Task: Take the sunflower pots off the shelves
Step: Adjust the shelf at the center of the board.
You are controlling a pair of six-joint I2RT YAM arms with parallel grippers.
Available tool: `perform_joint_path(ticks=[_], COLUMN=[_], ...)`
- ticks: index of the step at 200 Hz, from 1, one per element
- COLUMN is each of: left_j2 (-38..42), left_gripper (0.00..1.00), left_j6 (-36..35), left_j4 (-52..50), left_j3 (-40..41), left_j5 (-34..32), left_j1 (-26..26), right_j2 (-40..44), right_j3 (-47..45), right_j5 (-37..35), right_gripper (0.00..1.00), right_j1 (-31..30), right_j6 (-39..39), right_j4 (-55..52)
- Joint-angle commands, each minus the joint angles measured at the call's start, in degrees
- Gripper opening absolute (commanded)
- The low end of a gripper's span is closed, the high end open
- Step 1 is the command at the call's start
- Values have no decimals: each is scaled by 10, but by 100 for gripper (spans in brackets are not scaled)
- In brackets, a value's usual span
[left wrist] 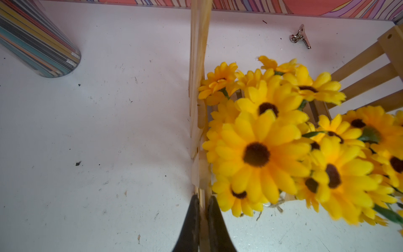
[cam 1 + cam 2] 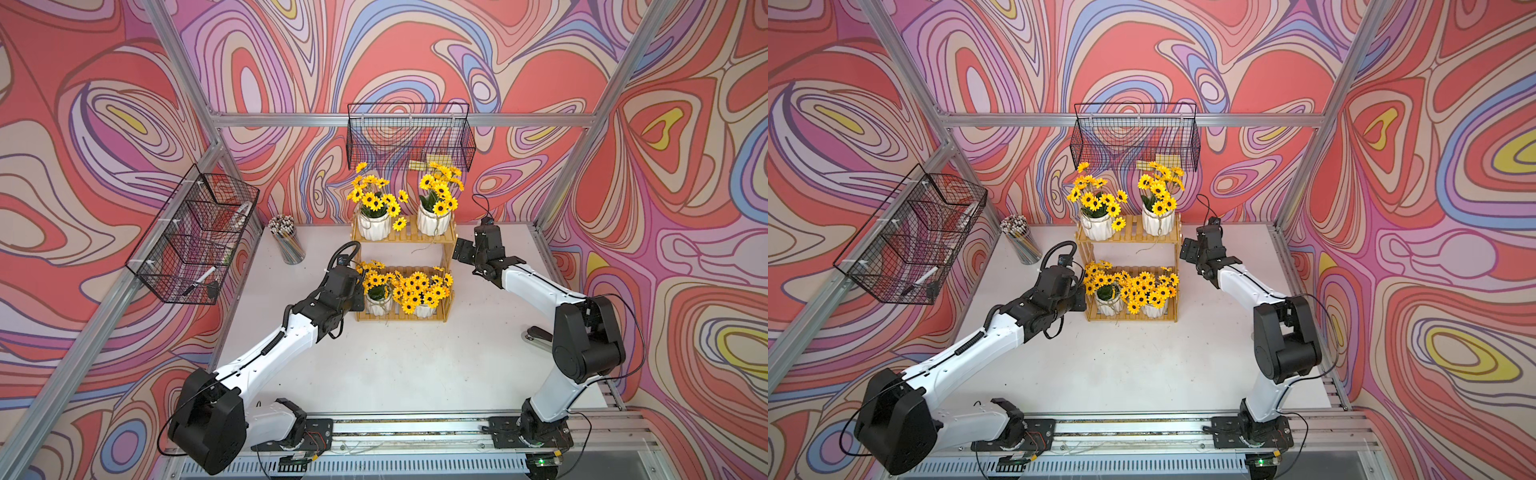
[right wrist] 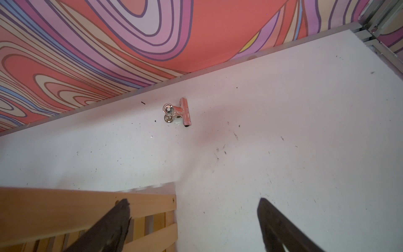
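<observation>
1. The shelves point(image 2: 405, 235) carry all four: the upper left sunflower pot point(image 2: 374, 226) and upper right sunflower pot point(image 2: 433, 220) on the top tier, the lower left sunflower pot point(image 2: 379, 305) and lower right sunflower pot point(image 2: 424, 311) on the bottom tier.
2. The left gripper point(image 1: 203, 198) is pinched narrowly on a thin side slat of the shelves, just beside yellow flowers.
3. The right gripper point(image 3: 193, 201) is spread wide and holds nothing, at the top tier's right end.

Blooms point(image 2: 419, 286) hide most of the right-hand pot point(image 2: 424, 311) on the lower tier of the shelves point(image 2: 409, 237) in both top views, the right arm point(image 2: 536, 286) half covers a stapler point(image 2: 538, 334), the pencil cup point(image 1: 37, 41) runs off the left wrist view's edge, and the fingers point(image 3: 104, 229) of the right gripper point(image 3: 193, 200) are blurred.
</observation>
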State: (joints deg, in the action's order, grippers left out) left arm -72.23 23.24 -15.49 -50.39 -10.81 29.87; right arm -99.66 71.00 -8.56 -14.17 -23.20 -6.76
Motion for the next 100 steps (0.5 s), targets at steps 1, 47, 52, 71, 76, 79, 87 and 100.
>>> perform_joint_path(ticks=[1,47,52,71,76,79,87,100], left_j2=[13,24,24,23,23,23,23,26], left_gripper=[0,0,0,0,0,0,0,13], left_j6=[8,13,12,17,18,18,18,15], left_j4=[-8,-5,-4,-1,-1,-1,-1,-6], left_j3=[-15,-11,-12,-12,-12,-12,-12,-15], left_j5=[127,129,131,135,135,135,134,129], left_j1=[40,42,42,44,44,45,45,45], right_j2=[-14,-15,-15,-15,-15,-15,-15,-15], right_j3=[16,18,19,22,23,25,26,31], right_j5=[55,51,51,51,50,50,49,47], right_gripper=[93,93,93,93,93,93,93,93], right_j1=[-24,-24,-24,-25,-24,-24,-25,-24], right_j6=[-2,1,0,2,2,3,5,9], right_j4=[29,31,30,31,30,29,28,24])
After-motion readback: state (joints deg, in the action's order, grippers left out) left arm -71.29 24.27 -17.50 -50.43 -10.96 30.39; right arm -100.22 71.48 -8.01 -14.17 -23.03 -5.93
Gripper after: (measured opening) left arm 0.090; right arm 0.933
